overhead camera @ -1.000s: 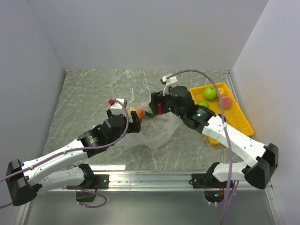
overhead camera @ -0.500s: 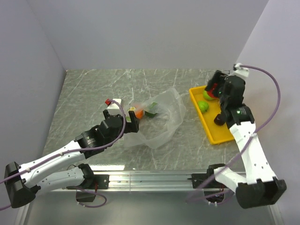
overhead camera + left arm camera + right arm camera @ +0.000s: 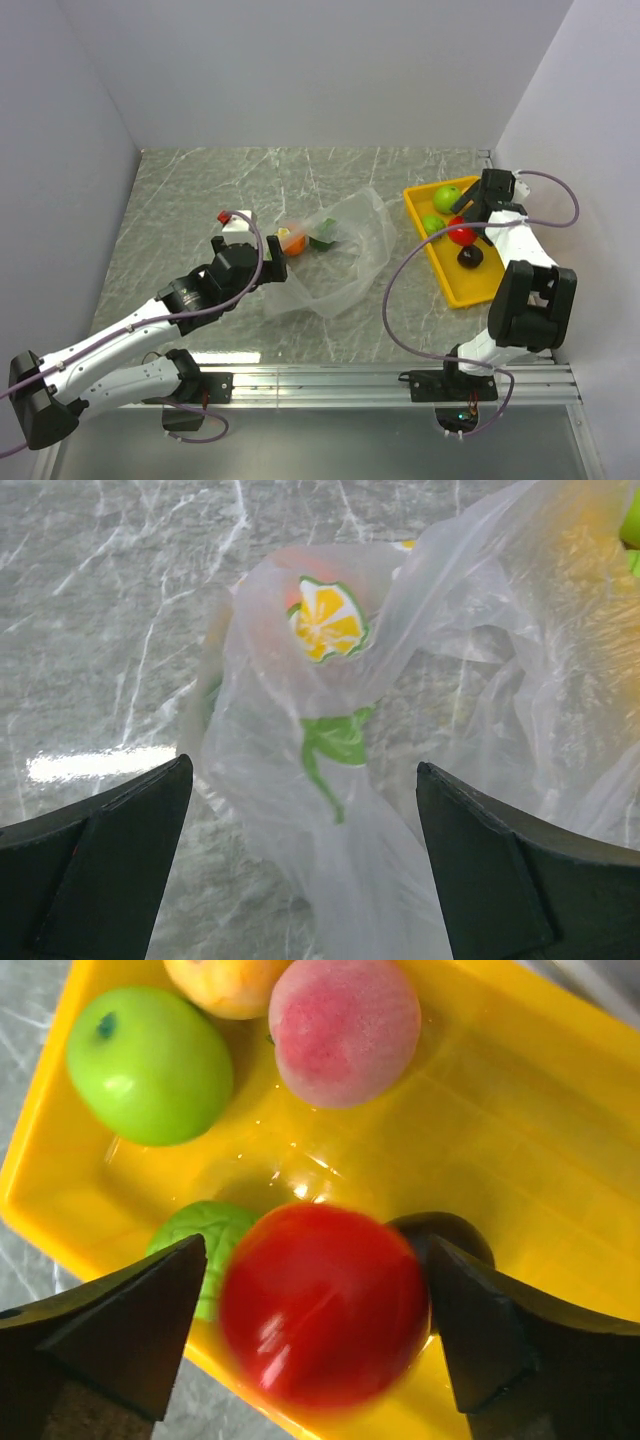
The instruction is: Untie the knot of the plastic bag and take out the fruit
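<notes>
Left wrist view: the left gripper (image 3: 302, 770) has its two black fingers spread wide, gripping nothing, with only grey marbled tabletop (image 3: 100, 630) and film between them. Just beyond the fingertips lies the thin, clear, crinkled plastic bag (image 3: 420, 680). Inside it, an orange piece by a yellow citrus-slice print on the bag lies at the far side and a green piece (image 3: 340, 742) sits nearer. From above, the bag (image 3: 340, 270) lies slumped in the middle of the table, with the left gripper (image 3: 275, 256) at its left edge and the two pieces at its far-left end. In the right wrist view, the right gripper (image 3: 316, 1248) is also spread wide, over the yellow plastic tray (image 3: 520, 1110). A round red fruit (image 3: 325, 1320), blurred, sits between its fingers; whether either finger touches it cannot be told. Around it in the tray are a smooth green apple (image 3: 150, 1065), a fuzzy pink peach (image 3: 345, 1030), a yellow-orange fruit (image 3: 225, 980) at the frame edge, a ribbed green fruit (image 3: 205, 1235) and a dark round fruit (image 3: 445, 1232). The tray (image 3: 500, 285) lies at the table's right, well apart from the bag.
</notes>
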Available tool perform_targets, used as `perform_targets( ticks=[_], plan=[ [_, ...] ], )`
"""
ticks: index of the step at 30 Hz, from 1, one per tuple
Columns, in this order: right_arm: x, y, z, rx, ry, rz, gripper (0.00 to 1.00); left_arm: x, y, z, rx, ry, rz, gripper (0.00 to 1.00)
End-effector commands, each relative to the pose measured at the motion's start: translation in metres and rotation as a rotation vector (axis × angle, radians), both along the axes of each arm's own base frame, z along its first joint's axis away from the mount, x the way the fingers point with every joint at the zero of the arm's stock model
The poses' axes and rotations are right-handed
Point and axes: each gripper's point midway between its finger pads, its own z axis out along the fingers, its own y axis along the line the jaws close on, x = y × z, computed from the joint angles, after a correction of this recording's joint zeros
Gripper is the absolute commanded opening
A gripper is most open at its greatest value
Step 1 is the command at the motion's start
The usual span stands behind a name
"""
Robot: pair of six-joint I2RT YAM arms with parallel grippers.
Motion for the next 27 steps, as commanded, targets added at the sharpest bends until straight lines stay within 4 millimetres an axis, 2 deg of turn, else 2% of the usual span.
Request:
perform_targets(
  ticks=[1,7,10,11,12,13,14,15,16,18,19,21,22,24,25,27],
  plan=[
    [0.022,-0.012,0.038,-0.027,-0.096,-0.063,1.0,0.002,0.004,0.022,-0.039,-0.016,0.023,0.99],
    [0.016,-0.001,0.058,-0.076,-0.109,-0.037,1.0,0.001,0.005,0.016,-0.024,0.011,0.013,0.99],
    [0.018,0.038,0.09,-0.1,-0.202,0.124,0.99,0.001,0.005,0.015,-0.023,0.016,0.007,0.99],
    [0.014,0.053,0.116,-0.12,-0.277,0.184,0.97,0.002,0.006,0.014,-0.015,0.02,0.007,0.99],
    [0.014,0.088,0.128,-0.141,-0.322,0.307,0.94,0.001,0.005,0.013,-0.015,0.025,-0.001,0.99],
    [0.006,0.109,0.152,-0.147,-0.395,0.377,0.89,0.002,0.006,0.012,-0.014,0.029,-0.001,0.99],
    [0.001,0.126,0.162,-0.159,-0.426,0.441,0.87,0.002,0.006,0.01,-0.007,0.034,-0.005,0.99],
    [-0.006,0.163,0.174,-0.147,-0.475,0.541,0.87,0.002,0.005,0.008,-0.003,0.042,-0.009,0.99],
    [-0.015,0.178,0.188,-0.143,-0.518,0.583,0.86,0.002,0.004,0.006,-0.004,0.051,-0.016,0.99],
    [-0.027,0.211,0.198,-0.118,-0.56,0.676,0.84,0.002,0.003,0.002,0.001,0.068,-0.022,0.99],
    [-0.038,0.238,0.201,-0.091,-0.576,0.747,0.81,0.002,0.002,0.003,-0.002,0.073,-0.034,0.99],
    [-0.049,0.27,0.201,-0.038,-0.589,0.834,0.8,0.002,0.001,0.001,0.001,0.079,-0.038,0.99],
    [-0.059,0.298,0.194,-0.009,-0.573,0.909,0.79,0.002,0.001,0.002,-0.002,0.079,-0.04,0.99],
    [-0.069,0.328,0.185,0.027,-0.562,0.993,0.78,0.002,0.0,0.002,-0.003,0.083,-0.045,0.99],
    [-0.08,0.355,0.171,0.042,-0.529,1.067,0.78,0.003,-0.001,0.002,-0.006,0.085,-0.045,0.99],
    [-0.093,0.386,0.161,0.094,-0.51,1.186,0.78,0.005,-0.003,0.0,-0.012,0.091,-0.04,0.98]
  ],
)
